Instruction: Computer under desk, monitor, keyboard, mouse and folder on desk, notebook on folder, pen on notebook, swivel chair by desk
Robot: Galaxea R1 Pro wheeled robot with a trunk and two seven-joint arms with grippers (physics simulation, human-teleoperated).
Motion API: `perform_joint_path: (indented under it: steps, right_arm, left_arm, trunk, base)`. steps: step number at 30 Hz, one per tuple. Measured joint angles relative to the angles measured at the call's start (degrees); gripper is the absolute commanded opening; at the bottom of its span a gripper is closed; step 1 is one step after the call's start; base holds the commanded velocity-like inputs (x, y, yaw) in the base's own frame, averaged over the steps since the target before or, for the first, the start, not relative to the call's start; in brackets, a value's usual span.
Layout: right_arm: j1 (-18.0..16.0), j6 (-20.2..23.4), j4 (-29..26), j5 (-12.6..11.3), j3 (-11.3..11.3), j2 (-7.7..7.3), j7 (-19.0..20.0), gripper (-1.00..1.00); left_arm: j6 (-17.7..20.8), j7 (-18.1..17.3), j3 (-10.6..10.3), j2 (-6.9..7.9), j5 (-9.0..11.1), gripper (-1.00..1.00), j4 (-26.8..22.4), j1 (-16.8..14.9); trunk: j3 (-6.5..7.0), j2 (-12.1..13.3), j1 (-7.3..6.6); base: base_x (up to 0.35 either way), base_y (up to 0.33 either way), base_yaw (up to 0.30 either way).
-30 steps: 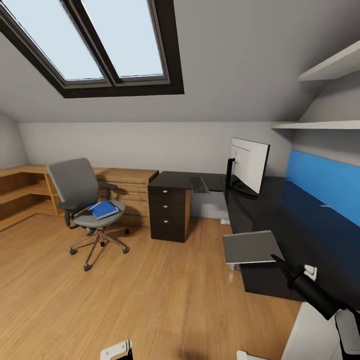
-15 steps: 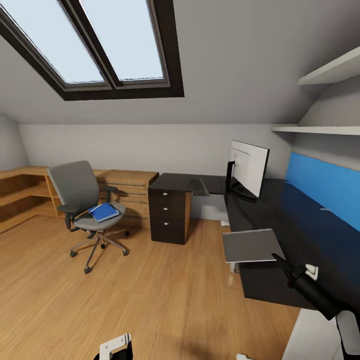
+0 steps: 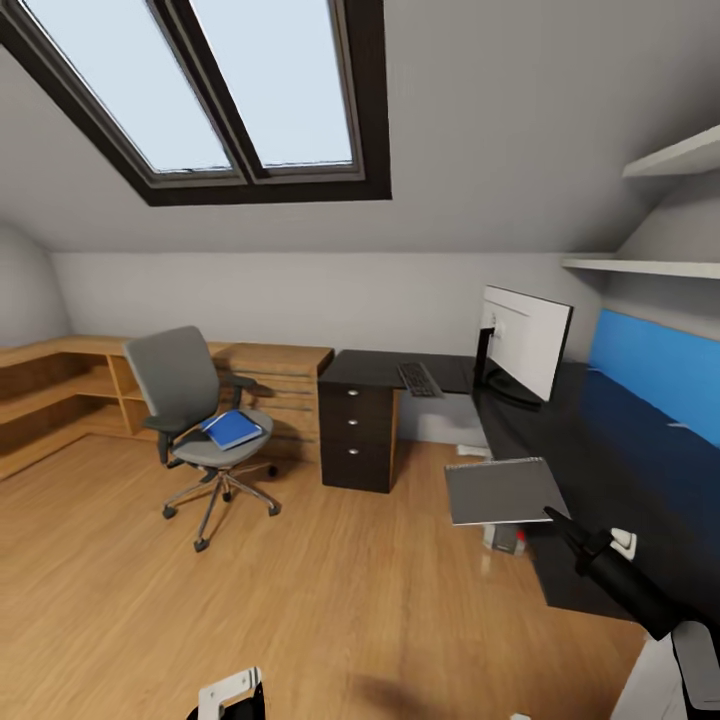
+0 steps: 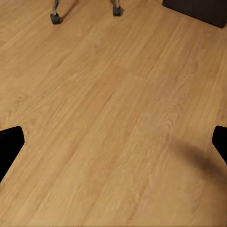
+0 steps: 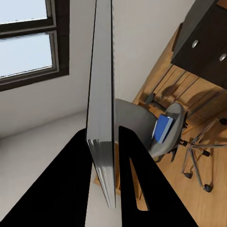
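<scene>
Notebook (image 3: 503,490) is riding flat in your right gripper (image 3: 556,519), the jaws pinching it at its near right corner, and it is hanging out over the floor just off the front edge of the desk (image 3: 620,470). In the right wrist view you are seeing that same pad edge-on, a thin grey slab (image 5: 101,109) clamped between the two dark fingers (image 5: 135,179).

What matters now is the folder (image 3: 233,429): it is lying on the seat of the swivel chair (image 3: 200,400), well off to the left across the open wood floor (image 3: 330,590), and the notebook is meant to go on top of it once it is on the desk. Your right arm is busy, so I judge the left arm to be the one to fetch that folder. The left gripper (image 3: 232,697) is sitting low at the bottom of the head view, and in its wrist view the fingertips (image 4: 9,146) are spread wide apart over bare floor, holding nothing.

On the desk, the monitor (image 3: 525,343) is standing at the far corner with the keyboard (image 3: 420,379) just beside it, above the drawer unit (image 3: 357,430). Nothing is standing between you and the chair; its castors (image 4: 55,18) are showing at the edge of the left wrist view.
</scene>
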Motion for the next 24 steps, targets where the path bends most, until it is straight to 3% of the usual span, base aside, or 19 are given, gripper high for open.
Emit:
perform_joint_path:
  steps: [10, 20, 23, 24]
  right_arm:
    - [0.00, -0.17, 0.06, 0.28, 0.03, 0.04, -0.06, -1.00]
    - [0.08, -0.21, 0.17, 0.26, 0.22, 0.33, -0.24, -1.00]
    - [0.09, -0.47, 0.19, 0.67, 1.38, 1.19, -1.12, -1.00]
    - [0.08, -0.89, 0.20, 1.02, 2.69, 2.17, -2.39, -1.00]
  left_arm:
    - [0.19, 0.05, 0.18, 0.00, 0.08, 1.00, 0.05, 0.00]
    - [0.04, 0.20, 0.02, 0.01, -0.11, 1.00, 0.13, 0.00]
    - [0.07, 0.26, 0.04, 0.01, -0.14, 1.00, 0.15, 0.00]
    - [0.11, 0.28, 0.06, 0.01, -0.15, 1.00, 0.16, -0.01]
  trunk:
    - [1.44, 3.22, -1.78]
    - [1.44, 3.22, -1.77]
    - [1.44, 3.22, -1.77]
    - [1.44, 3.22, -1.78]
  base:
    - [0.031, 0.324, 0.000]
    - [0.025, 0.040, 0.000]
    - [0.077, 0.002, 0.000]
    - [0.157, 0.001, 0.000]
